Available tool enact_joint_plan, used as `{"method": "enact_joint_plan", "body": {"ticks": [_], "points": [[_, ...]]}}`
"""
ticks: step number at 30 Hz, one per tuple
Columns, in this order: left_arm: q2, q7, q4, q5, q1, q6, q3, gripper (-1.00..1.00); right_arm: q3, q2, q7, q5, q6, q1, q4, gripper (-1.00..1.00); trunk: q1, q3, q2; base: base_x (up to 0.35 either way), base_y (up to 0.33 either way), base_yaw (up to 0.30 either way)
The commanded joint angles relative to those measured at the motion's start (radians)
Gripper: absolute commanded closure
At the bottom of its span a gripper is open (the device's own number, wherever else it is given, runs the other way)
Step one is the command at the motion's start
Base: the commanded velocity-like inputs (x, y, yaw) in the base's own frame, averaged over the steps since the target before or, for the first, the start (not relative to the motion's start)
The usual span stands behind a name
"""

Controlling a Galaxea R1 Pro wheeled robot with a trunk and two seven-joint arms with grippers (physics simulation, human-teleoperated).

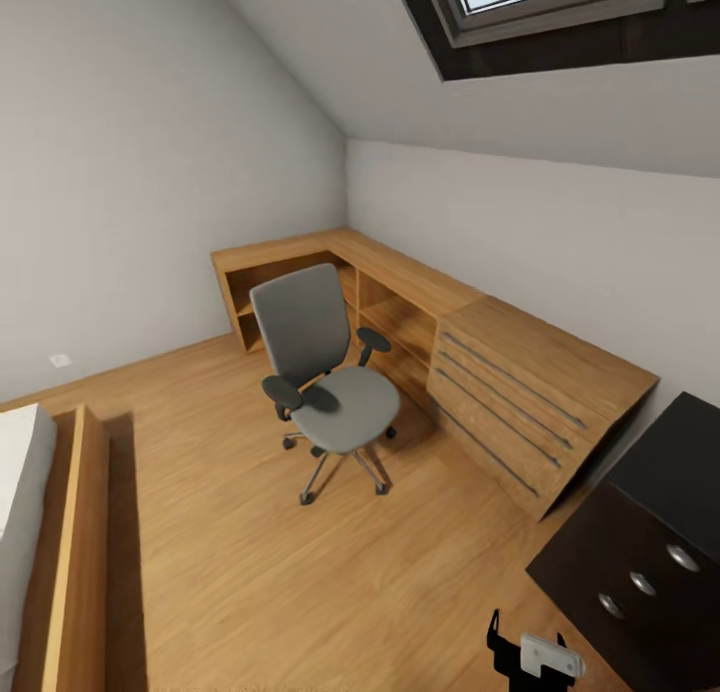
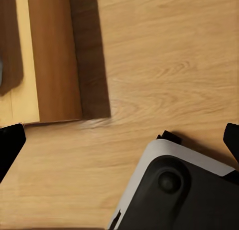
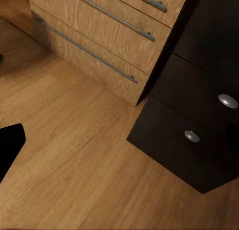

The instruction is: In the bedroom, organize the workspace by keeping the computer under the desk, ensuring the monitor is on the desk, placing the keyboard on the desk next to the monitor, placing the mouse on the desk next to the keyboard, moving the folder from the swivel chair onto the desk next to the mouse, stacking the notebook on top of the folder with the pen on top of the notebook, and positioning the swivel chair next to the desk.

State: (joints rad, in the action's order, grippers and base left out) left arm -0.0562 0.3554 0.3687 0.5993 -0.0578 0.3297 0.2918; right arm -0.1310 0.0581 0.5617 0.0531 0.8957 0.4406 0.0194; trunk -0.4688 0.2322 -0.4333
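A grey swivel chair (image 1: pixel 335 402) stands on the wood floor in front of the L-shaped wooden desk (image 1: pixel 400 272), its back toward the corner of the room. The desk runs along two walls, with open shelves under its top and a slanted drawer unit (image 1: pixel 520 392) at its near end. My right gripper (image 1: pixel 527 644) pokes in at the bottom of the head view, low over the floor. In the right wrist view one dark finger (image 3: pixel 10 145) sits far out to the side, the gripper open and holding nothing. My left gripper (image 2: pixel 119 140) is open over bare floor, its fingertips (image 2: pixel 10 140) wide apart.
A black dresser (image 1: pixel 650 542) with round knobs stands at the right, close to the drawer unit (image 3: pixel 109 30) and to my right arm. A wooden bed frame (image 1: pixel 75 532) lies along the left. My own base (image 2: pixel 184 190) is below the left gripper. A skylight (image 1: pixel 560 2) is overhead.
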Motion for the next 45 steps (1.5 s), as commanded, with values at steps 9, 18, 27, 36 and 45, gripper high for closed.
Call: {"method": "enact_joint_plan", "body": {"ticks": [9, 18, 27, 36, 45], "points": [[0.001, 0.006, 0.0, -0.007, 0.0, 0.003, 0.009, -1.0, -0.009, -0.009, -0.005, 0.008, 0.003, 0.001, 0.002, -1.0, 0.0, 0.01, -0.002, 0.0, 0.0, 0.232], [0.002, 0.006, -0.001, -0.01, -0.001, 0.004, 0.011, -1.0, -0.009, -0.01, -0.009, 0.01, 0.003, 0.001, 0.002, -1.0, 0.0, 0.019, -0.002, 0.0, 0.0, 0.232], [0.005, 0.005, -0.001, -0.01, 0.0, 0.004, 0.028, -1.0, -0.009, -0.009, -0.009, 0.01, 0.003, 0.001, 0.002, -1.0, 0.0, 0.027, -0.002, 0.006, 0.0, 0.232], [0.009, 0.006, -0.001, -0.022, -0.001, 0.006, 0.047, -1.0, -0.01, -0.006, -0.011, 0.01, 0.01, 0.001, 0.003, -1.0, 0.0, 0.027, -0.002, 0.145, 0.0, 0.157], [0.012, 0.007, -0.001, -0.033, -0.001, 0.008, 0.068, -1.0, -0.01, -0.006, -0.014, 0.008, 0.012, 0.001, 0.002, -1.0, 0.0, 0.014, -0.002, 0.022, 0.0, 0.011]]}}
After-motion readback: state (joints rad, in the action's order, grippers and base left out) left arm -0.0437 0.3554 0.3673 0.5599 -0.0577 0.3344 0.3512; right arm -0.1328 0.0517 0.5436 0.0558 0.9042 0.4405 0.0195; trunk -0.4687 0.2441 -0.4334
